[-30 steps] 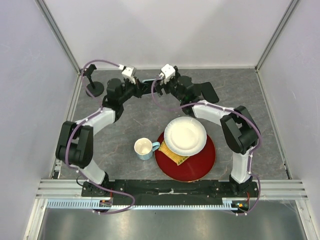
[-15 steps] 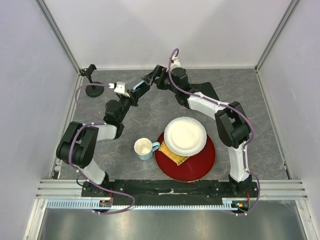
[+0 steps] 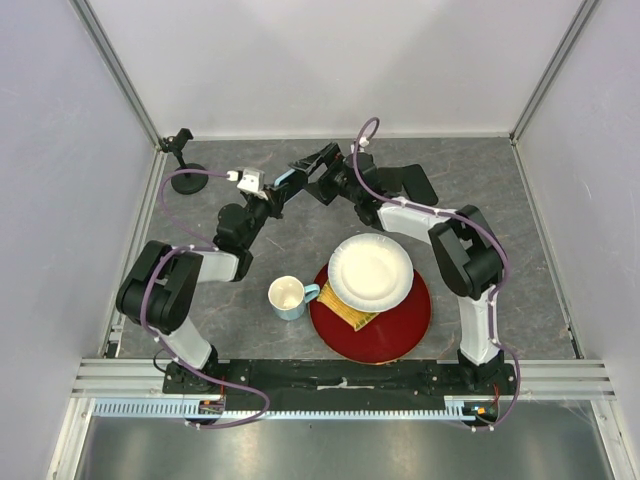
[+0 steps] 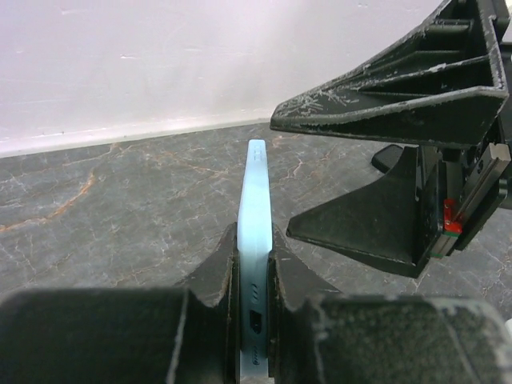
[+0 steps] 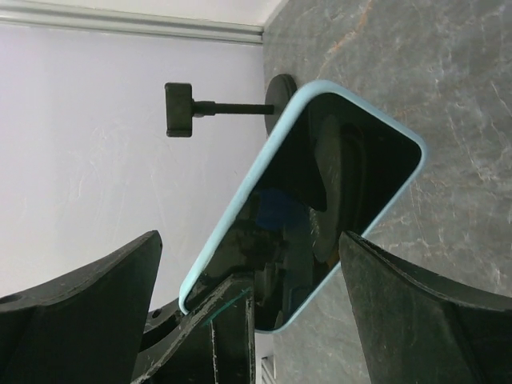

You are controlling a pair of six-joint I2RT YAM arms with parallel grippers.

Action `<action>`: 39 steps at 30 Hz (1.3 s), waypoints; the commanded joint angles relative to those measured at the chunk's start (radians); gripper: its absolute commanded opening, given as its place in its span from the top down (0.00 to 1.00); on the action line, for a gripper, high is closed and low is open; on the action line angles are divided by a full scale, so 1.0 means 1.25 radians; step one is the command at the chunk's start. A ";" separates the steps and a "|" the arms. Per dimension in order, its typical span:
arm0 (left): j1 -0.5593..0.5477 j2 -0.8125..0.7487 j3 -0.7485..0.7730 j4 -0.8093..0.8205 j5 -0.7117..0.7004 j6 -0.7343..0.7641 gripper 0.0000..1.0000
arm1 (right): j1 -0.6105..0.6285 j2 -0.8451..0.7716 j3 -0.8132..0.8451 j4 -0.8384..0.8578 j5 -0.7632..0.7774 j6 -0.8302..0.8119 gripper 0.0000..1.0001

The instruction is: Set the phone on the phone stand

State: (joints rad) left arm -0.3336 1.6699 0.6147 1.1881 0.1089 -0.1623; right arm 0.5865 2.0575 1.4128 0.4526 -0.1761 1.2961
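The phone (image 3: 286, 178), black screen in a light blue case, is held off the table at the back centre. My left gripper (image 3: 277, 188) is shut on its lower end; in the left wrist view the phone (image 4: 255, 224) stands edge-on between my fingers (image 4: 288, 268). My right gripper (image 3: 316, 165) is open, its fingers (image 5: 416, 304) spread to the right of the phone (image 5: 328, 192) without touching it. The black phone stand (image 3: 183, 160) is at the back left corner, to the left of both grippers. It also shows in the right wrist view (image 5: 214, 108).
A white plate (image 3: 370, 270) lies on a red plate (image 3: 400, 325) at centre front, with a yellow item under its edge. A white cup with a blue handle (image 3: 288, 297) stands left of them. The walls close in behind the stand.
Both wrists have turned. The left gripper has moved only slightly with the phone. The right gripper has swung round to the phone's right side.
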 commanded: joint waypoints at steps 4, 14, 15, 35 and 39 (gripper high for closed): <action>-0.029 -0.085 -0.001 0.381 -0.023 0.062 0.98 | 0.022 -0.064 -0.038 0.029 0.012 0.123 0.02; -0.055 -0.126 -0.002 0.381 -0.043 0.073 0.98 | 0.024 -0.118 -0.098 0.040 0.064 0.156 0.02; -0.057 -0.130 -0.002 0.381 -0.043 0.073 0.98 | 0.024 -0.117 -0.096 0.034 0.059 0.156 0.02; -0.101 -0.116 0.017 0.381 -0.039 0.076 0.98 | 0.019 -0.143 -0.161 0.124 0.088 0.249 0.06; -0.111 -0.105 0.019 0.381 -0.037 0.086 0.98 | 0.003 -0.145 -0.162 0.121 0.087 0.261 0.10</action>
State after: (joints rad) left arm -0.4545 1.5444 0.5987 1.2011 0.0784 -0.1101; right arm 0.6098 1.9251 1.2213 0.5537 -0.0940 1.5761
